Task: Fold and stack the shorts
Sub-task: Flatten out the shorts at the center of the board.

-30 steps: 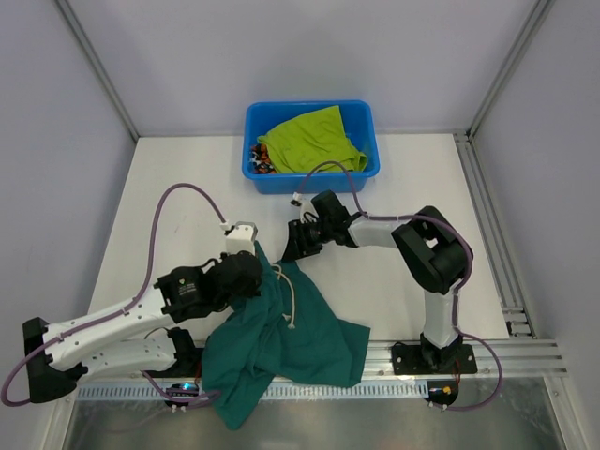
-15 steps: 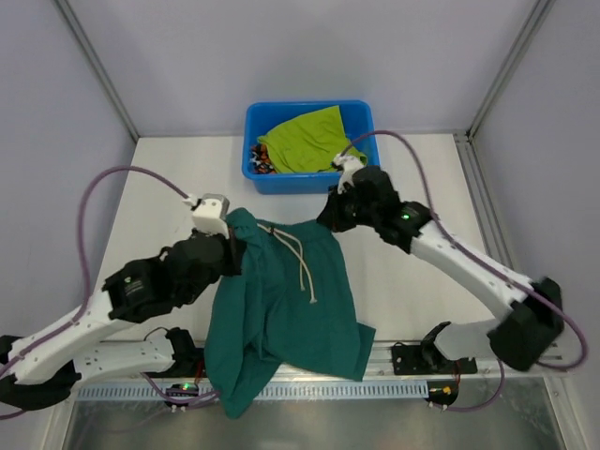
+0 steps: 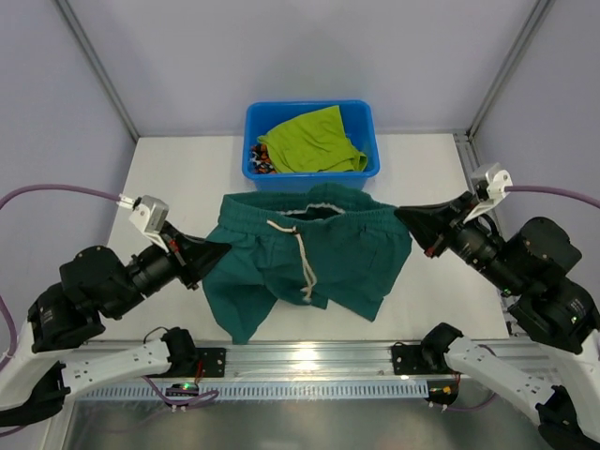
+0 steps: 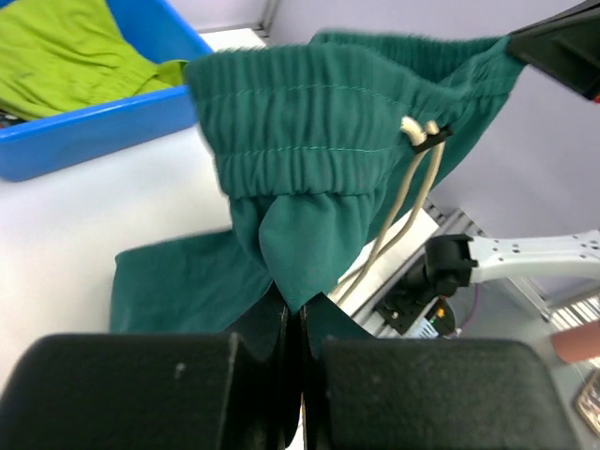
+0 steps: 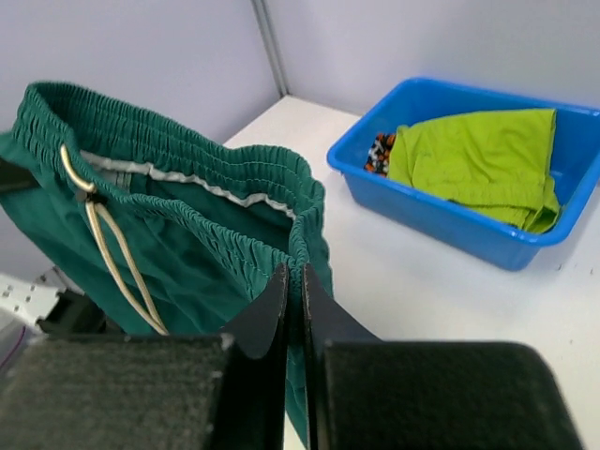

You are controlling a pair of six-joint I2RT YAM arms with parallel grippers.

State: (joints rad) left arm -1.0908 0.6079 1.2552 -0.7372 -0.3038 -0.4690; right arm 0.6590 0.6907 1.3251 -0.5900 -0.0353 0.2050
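Observation:
The dark teal-green shorts [image 3: 309,258] hang spread between both grippers above the table, cream drawstring [image 3: 302,258] dangling at the front. My left gripper [image 3: 221,249] is shut on the cloth just below the waistband's left end, as the left wrist view [image 4: 298,305] shows. My right gripper [image 3: 401,217] is shut on the waistband's right end, as the right wrist view [image 5: 298,272] shows. The lime yellow-green shorts [image 3: 314,139] lie in the blue tub [image 3: 370,127]. The camouflage shorts [image 3: 257,159] peek out at the tub's left side, mostly hidden.
The blue tub stands at the table's far middle. A metal rail [image 3: 309,361] runs along the near edge with both arm bases on it. A slotted rail [image 3: 487,244] lines the right edge. Grey walls enclose the table.
Both grippers have risen and pulled apart, left going left and right going right. The teal shorts have lifted off the table edge and spread out wide at the waistband.

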